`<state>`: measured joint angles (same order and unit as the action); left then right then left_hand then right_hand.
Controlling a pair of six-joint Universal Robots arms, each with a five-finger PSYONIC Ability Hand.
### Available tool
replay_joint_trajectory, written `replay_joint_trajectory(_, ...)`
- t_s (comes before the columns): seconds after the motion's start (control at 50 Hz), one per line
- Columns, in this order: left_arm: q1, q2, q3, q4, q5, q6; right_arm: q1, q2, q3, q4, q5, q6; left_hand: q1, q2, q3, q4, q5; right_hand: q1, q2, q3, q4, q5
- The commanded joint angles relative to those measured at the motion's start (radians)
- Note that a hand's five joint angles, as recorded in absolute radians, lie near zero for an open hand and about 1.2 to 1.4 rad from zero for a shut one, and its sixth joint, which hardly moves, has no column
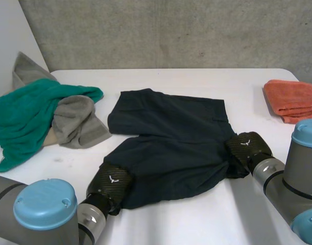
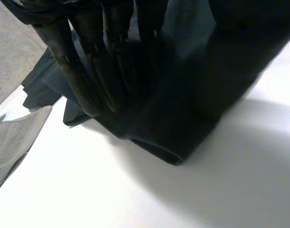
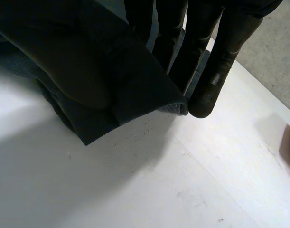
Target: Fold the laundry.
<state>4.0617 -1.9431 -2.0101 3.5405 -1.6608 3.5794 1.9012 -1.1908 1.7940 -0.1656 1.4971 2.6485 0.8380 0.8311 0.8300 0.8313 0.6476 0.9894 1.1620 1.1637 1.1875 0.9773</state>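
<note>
The dark navy fabric shorts [image 1: 171, 143] lie spread over the middle of the frame on the white worktop [image 1: 196, 219], waistband toward the right and the lower hem running down toward the lower left. The robot's left hand [image 1: 111, 182] is at the shorts' lower-left corner, below centre-left in the head view, its back uppermost and the cloth drawn over its front. In the left wrist view its fingers [image 2: 83, 90] run straight down against the dark cloth [image 2: 182, 118], which rises in a thick fold on the thumb side just off the worktop, so the corner looks pinched there. The right hand [image 1: 247, 145] is at the shorts' right edge, at centre-right of the frame, gripping the waistband end. In the right wrist view its straight fingers [image 3: 216, 80] stand behind a lifted fold of the shorts [image 3: 88, 71], and the cloth wraps over a rounded form facing them, so that edge is pinched between the two. The grey arms with light-blue caps come in from the lower left [image 1: 43, 214] and lower right [image 1: 298, 173]. At the left of the frame a crumpled green towel [image 1: 28, 117] touches a rumpled grey cloth [image 1: 76, 120], which lies just beside the shorts. A folded orange towel [image 1: 293, 99] sits at the upper right, well apart. A grey concrete wall [image 1: 171, 30] runs across the top.
</note>
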Motion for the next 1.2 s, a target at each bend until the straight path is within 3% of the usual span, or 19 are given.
replay_joint_trajectory(0.02,0.025,0.001,0.021,0.000,-0.008,0.042,-0.001,-0.018,0.004,0.003,-0.003,-0.008,0.558,0.565,0.566,0.565,0.574,0.407,0.234,0.233,0.209,0.244)
replay_joint_trajectory(0.12,0.031,0.127,0.018,-0.014,-0.043,0.044,0.001,-0.087,0.013,0.052,-0.003,-0.059,0.558,0.565,0.566,0.565,0.574,0.407,0.234,0.233,0.209,0.244)
replay_joint_trajectory(0.2,0.019,0.236,0.008,-0.101,-0.047,0.045,-0.001,-0.183,0.021,0.219,-0.018,-0.217,0.558,0.565,0.566,0.565,0.574,0.407,0.234,0.233,0.209,0.244)
replay_joint_trajectory(0.3,-0.013,0.338,0.030,-0.442,-0.042,0.036,-0.005,-0.298,0.016,0.515,-0.061,-0.410,0.558,0.565,0.566,0.565,0.574,0.407,0.234,0.233,0.209,0.244)
replay_joint_trajectory(0.38,-0.046,0.332,0.054,-0.663,-0.027,0.038,-0.033,-0.306,0.015,0.688,-0.074,-0.473,0.558,0.565,0.566,0.565,0.574,0.407,0.234,0.233,0.209,0.244)
replay_joint_trajectory(0.44,-0.061,0.308,0.097,-0.724,-0.019,0.039,-0.057,-0.309,0.001,0.718,-0.092,-0.470,0.558,0.565,0.566,0.565,0.574,0.407,0.234,0.233,0.209,0.244)
replay_joint_trajectory(0.58,-0.058,0.195,0.240,-0.520,-0.017,0.044,-0.063,-0.175,-0.054,0.582,-0.130,-0.432,0.558,0.565,0.566,0.565,0.574,0.407,0.234,0.233,0.209,0.244)
replay_joint_trajectory(0.74,-0.020,-0.112,0.566,-0.218,-0.020,0.140,-0.060,-0.054,-0.250,0.474,-0.107,-0.237,0.558,0.565,0.566,0.565,0.574,0.407,0.234,0.233,0.209,0.244)
replay_joint_trajectory(0.88,0.040,-0.391,0.876,-0.057,-0.014,0.324,-0.059,0.115,-0.448,0.362,-0.051,-0.197,0.558,0.565,0.566,0.565,0.574,0.407,0.234,0.233,0.209,0.244)
replay_joint_trajectory(1.02,0.052,-0.620,1.112,0.093,-0.001,0.349,-0.057,0.305,-0.619,0.206,-0.005,-0.208,0.558,0.565,0.566,0.565,0.574,0.407,0.234,0.233,0.209,0.244)
replay_joint_trajectory(1.12,0.063,-0.727,1.226,0.106,0.052,0.345,-0.057,0.407,-0.700,0.129,0.023,-0.209,0.558,0.565,0.566,0.565,0.574,0.396,0.224,0.222,0.198,0.234)
replay_joint_trajectory(1.16,0.065,-0.753,1.252,0.113,0.065,0.345,-0.057,0.430,-0.719,0.106,0.031,-0.209,0.558,0.565,0.566,0.565,0.574,0.022,-0.150,-0.152,-0.176,-0.140)
replay_joint_trajectory(1.18,0.065,-0.776,1.275,0.113,0.073,0.345,-0.057,0.450,-0.735,0.082,0.043,-0.209,0.515,0.522,0.523,0.522,0.531,-0.442,-0.614,-0.616,-0.640,-0.604)
replay_joint_trajectory(1.2,0.065,-0.786,1.284,0.115,0.075,0.345,-0.057,0.459,-0.742,0.068,0.051,-0.208,0.192,0.199,0.200,0.199,0.208,-0.667,-0.840,-0.842,-0.865,-0.830)
